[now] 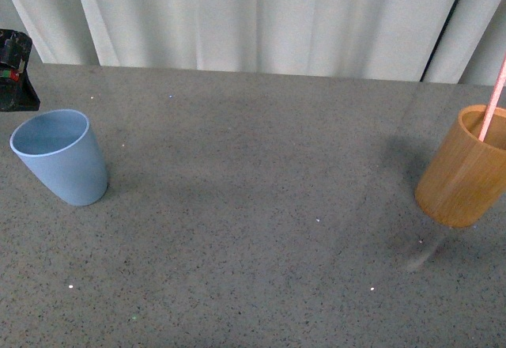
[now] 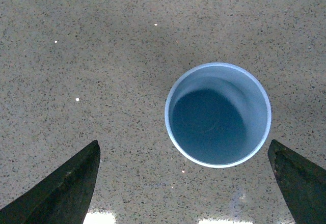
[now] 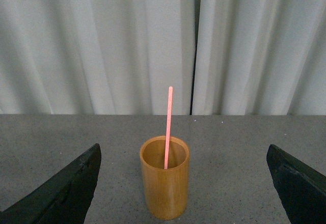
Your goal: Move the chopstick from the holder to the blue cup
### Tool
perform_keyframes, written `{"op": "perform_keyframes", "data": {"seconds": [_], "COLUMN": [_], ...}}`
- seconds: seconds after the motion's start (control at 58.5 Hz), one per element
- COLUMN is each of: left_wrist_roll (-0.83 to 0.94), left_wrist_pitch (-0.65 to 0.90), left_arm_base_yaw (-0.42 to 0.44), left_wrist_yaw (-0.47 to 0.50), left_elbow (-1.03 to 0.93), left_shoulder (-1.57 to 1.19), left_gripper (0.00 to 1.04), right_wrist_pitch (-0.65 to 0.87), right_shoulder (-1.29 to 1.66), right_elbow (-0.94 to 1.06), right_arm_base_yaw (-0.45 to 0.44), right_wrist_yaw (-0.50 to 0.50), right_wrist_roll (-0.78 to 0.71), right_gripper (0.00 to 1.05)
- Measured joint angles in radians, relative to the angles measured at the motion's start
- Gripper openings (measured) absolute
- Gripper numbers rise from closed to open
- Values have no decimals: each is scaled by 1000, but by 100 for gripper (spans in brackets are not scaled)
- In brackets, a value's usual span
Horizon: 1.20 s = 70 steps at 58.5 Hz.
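The light blue cup [image 1: 62, 156] stands upright and empty at the left of the grey table; the left wrist view looks straight down into the blue cup [image 2: 218, 115]. My left gripper [image 2: 183, 150] hangs open above it, and only a black part of that arm [image 1: 14, 69] shows in the front view. At the right edge stands the orange-brown wooden holder [image 1: 465, 168] with one pink chopstick [image 1: 493, 101] leaning out of it. In the right wrist view the holder [image 3: 164, 184] and chopstick [image 3: 167, 127] stand ahead of my open right gripper [image 3: 183, 152], apart from it.
White curtains [image 1: 261, 16] hang behind the table's far edge. The speckled grey tabletop [image 1: 253, 206] stretches between cup and holder.
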State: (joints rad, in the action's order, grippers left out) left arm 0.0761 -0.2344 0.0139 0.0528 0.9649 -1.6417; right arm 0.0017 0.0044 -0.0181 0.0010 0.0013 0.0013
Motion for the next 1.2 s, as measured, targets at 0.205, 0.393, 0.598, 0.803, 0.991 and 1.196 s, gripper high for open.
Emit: {"op": "perform_keyframes", "data": {"seconds": [0.205, 0.393, 0.598, 0.803, 0.991, 1.196], "left_wrist_roll": [-5, -22, -34, -53, -52, -53], "left_wrist_pitch": [27, 53, 90, 113, 116, 109], "left_arm_base_yaw": [-19, -21, -12, -3, -5, -23], "left_wrist_yaw": [18, 42, 60, 77, 78, 87], "left_elbow": [-8, 13, 93, 103, 93, 89], "left_shoulder": [-35, -116, -216, -271, -278, -285], "left_gripper": [98, 98, 98, 98, 98, 78], "right_wrist_pitch": [0, 0, 0, 0, 0, 0], "right_shoulder": [0, 0, 0, 0, 0, 0], "right_elbow": [0, 0, 0, 0, 0, 0], "right_arm_base_yaw": [0, 0, 0, 0, 0, 0], "right_wrist_yaw": [0, 0, 0, 0, 0, 0], "right_wrist_roll": [0, 0, 0, 0, 0, 0], "right_gripper": [95, 95, 95, 95, 95, 95]}}
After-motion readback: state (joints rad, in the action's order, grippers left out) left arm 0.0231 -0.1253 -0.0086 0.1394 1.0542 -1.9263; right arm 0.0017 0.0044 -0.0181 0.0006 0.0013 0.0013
